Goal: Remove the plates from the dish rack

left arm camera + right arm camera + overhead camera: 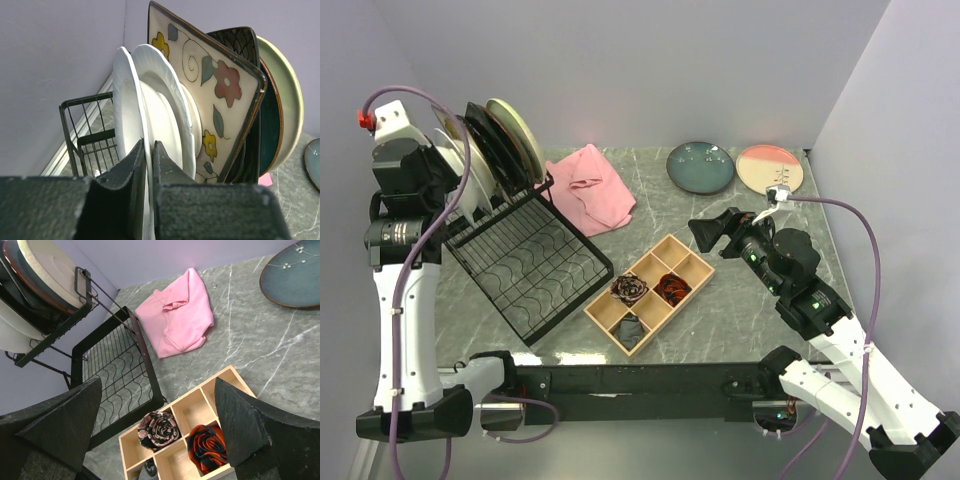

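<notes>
The dish rack (535,270) fills the left of the top view, its slotted base bare. At its raised back, in the upper left, the remaining plates (500,140) stand on edge, packed close together. Two more, a teal plate (700,166) and a pink-cream plate (769,168), lie flat on the table at the upper right.

In the left wrist view the outermost white plate (127,100) stands upright just in front of a second white one and a square floral plate (210,85). The left gripper (149,150) pinches its lower rim between nearly closed jaws.

The right gripper (157,415) hangs over the wooden tray (200,412) with its jaws spread wide and holds nothing.

The plate looks like glazed ceramic: stiff, heavy, slick and breakable. The rim is the only part free to hold. It probably needs a firm pinch and a straight lift clear of its neighbours.
</notes>
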